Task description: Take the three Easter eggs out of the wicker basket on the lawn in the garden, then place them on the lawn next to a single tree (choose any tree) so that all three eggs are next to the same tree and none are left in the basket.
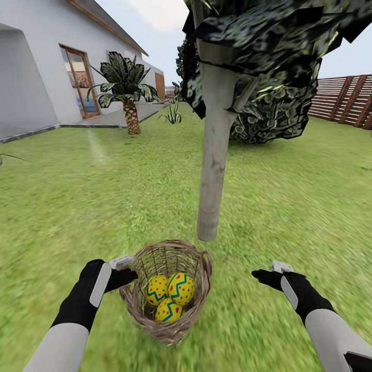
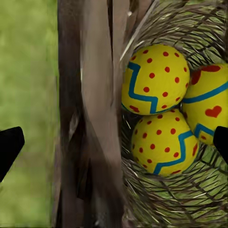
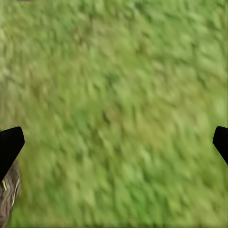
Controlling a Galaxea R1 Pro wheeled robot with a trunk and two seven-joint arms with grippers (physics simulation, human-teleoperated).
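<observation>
Head view: a wicker basket (image 1: 166,291) sits on the lawn (image 1: 289,206) just near of a pale tree (image 1: 213,170) trunk, holding three Easter eggs (image 1: 170,297). The left gripper (image 1: 124,274) straddles its left rim, jaws spread. The right gripper (image 1: 266,275) hovers well right, jaws spread.

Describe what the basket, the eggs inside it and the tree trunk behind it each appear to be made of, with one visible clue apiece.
Wicker basket: loosely woven tan twigs, matte, with gaps showing between strands.
Easter eggs: smooth, hard-looking shells, painted yellow with blue zigzags and red dots; exact material unclear.
Tree: pale grey-beige trunk, smooth, probably bark.
</observation>
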